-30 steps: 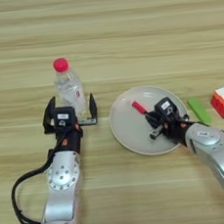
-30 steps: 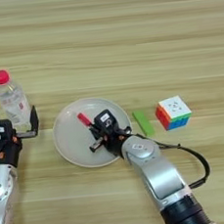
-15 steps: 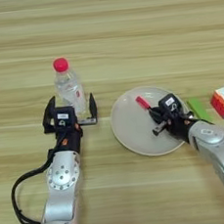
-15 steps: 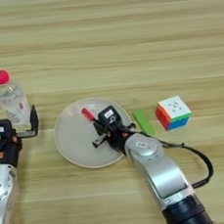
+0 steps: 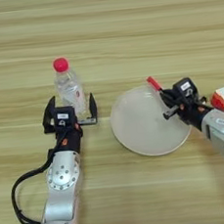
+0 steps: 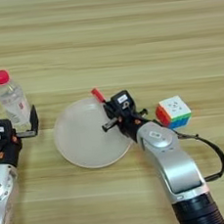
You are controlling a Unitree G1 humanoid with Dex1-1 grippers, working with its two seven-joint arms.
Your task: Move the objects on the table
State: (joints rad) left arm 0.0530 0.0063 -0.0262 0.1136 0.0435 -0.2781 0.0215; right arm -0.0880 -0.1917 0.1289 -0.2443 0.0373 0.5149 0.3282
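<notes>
Right gripper [image 6: 109,115] clamps the marker [image 6: 98,95] over the plate [image 6: 83,146] rim at 1 o'clock. Lift clear before moving. Left gripper [image 5: 70,114] spread wide, empty, bottle [image 5: 68,87] between fingers. Cube [image 6: 173,112] at plate's 3 o'clock.

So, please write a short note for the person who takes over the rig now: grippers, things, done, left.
Left gripper: open, fingers on both sides of the bottle, which stands upright on the table.
Right gripper: shut on the red marker, at the plate's right rim.
Cube: on the table right of the plate, untouched.
Done: marker picked up.
Left: place the marker; bottle and cube not yet moved.
</notes>
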